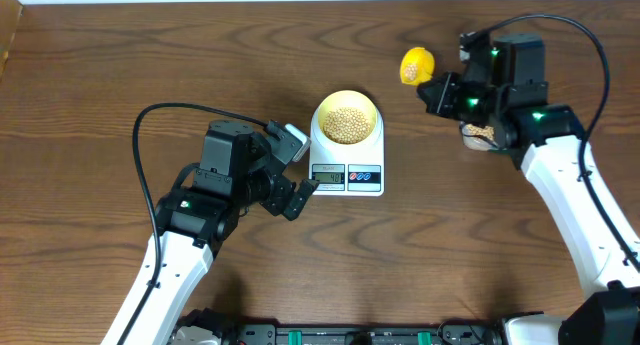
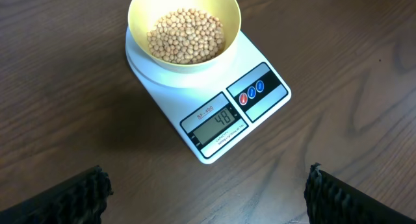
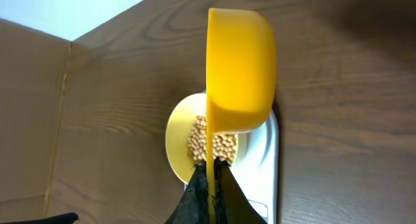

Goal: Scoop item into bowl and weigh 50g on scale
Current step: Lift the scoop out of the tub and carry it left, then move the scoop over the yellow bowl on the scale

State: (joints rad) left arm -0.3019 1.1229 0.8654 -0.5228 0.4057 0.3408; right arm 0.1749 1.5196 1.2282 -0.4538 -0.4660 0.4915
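Yellow scoop (image 3: 240,62) tight in right end effector (image 3: 211,191); left end effector (image 2: 208,198) agape, empty.

A bowl (image 1: 346,96) of beans (image 1: 346,123) sits on the white scale (image 1: 347,175), the left gripper (image 1: 299,170) just beside its left edge, while the right gripper (image 1: 438,86) holds a yellow scoop (image 1: 416,65) farther right.

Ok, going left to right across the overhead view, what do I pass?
In order: left gripper → scale with the bowl of beans on it → yellow scoop → tub, partly hidden.
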